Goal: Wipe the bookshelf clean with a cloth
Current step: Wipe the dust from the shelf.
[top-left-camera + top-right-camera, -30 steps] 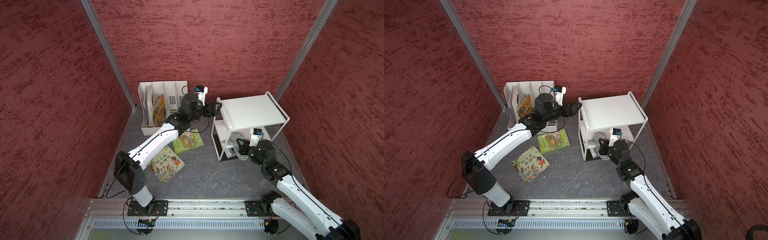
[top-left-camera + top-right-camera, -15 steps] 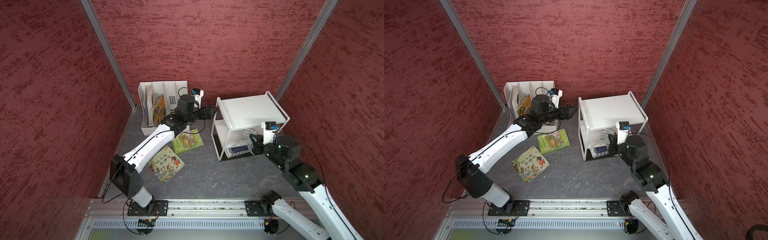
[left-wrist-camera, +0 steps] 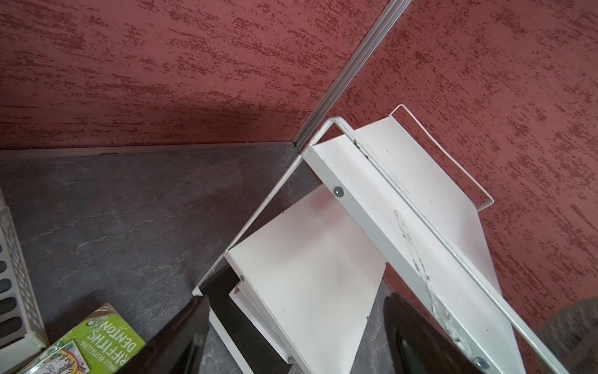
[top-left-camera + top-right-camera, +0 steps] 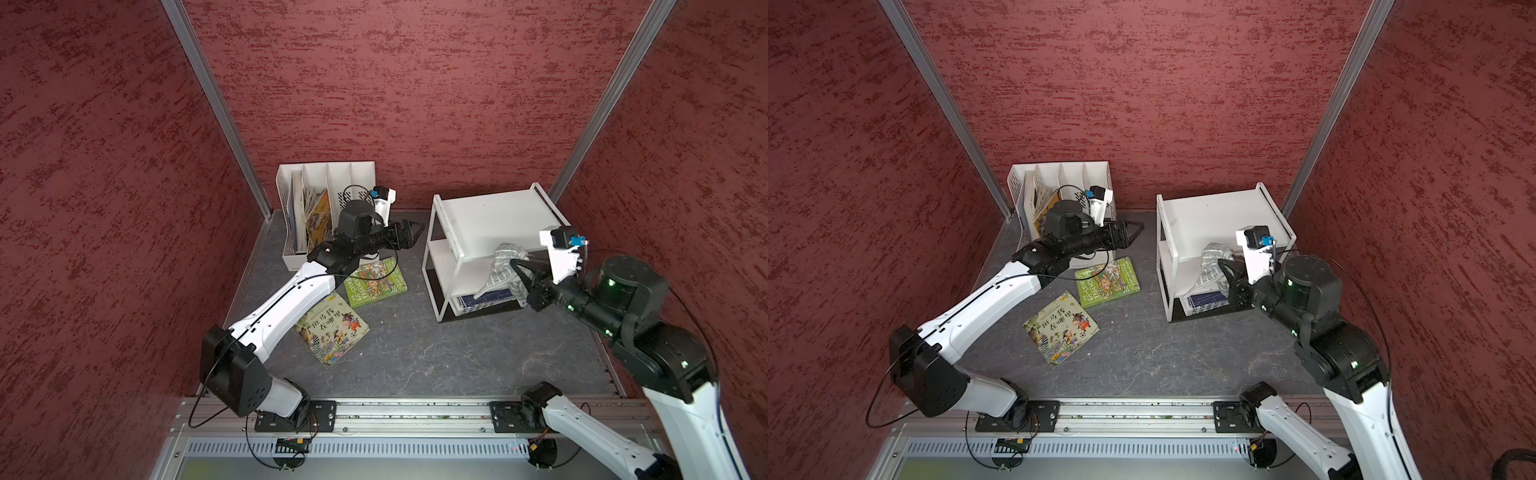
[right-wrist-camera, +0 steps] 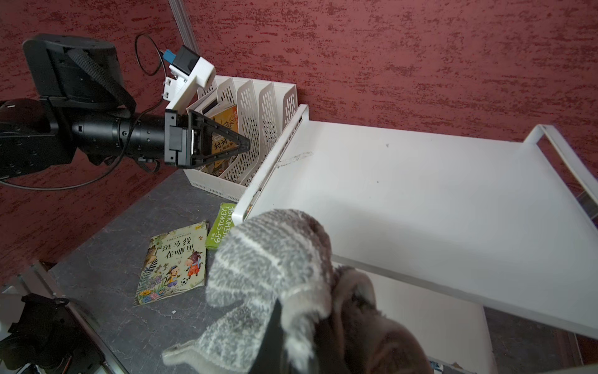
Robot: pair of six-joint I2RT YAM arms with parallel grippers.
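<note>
The white bookshelf [image 4: 490,216] [image 4: 1212,216] stands at the back right on a black base. Its top board [image 5: 404,194] is bare, with a scuff mark near one rim. The grey striped cloth [image 4: 503,266] [image 4: 1211,261] [image 5: 275,259] hangs bunched at the top board's front edge, over the middle tier. My right gripper [image 4: 519,272] [image 4: 1225,272] [image 5: 291,327] is shut on it, its fingers mostly buried in the fabric. My left gripper [image 4: 415,235] [image 4: 1136,230] [image 3: 296,299] [image 5: 239,142] is open and holds nothing. It hovers just left of the bookshelf's side frame [image 3: 362,220], apart from it.
A white perforated file organizer [image 4: 332,176] with several books stands at the back left. A green book [image 4: 376,282] and an illustrated book [image 4: 332,328] lie flat on the grey floor. A blue patterned book [image 4: 486,300] lies on the bottom tier. Red walls enclose three sides.
My right gripper has risen with the cloth from the lower tiers to the top board's front edge. My left gripper has drawn back a little from the bookshelf's top left corner.
</note>
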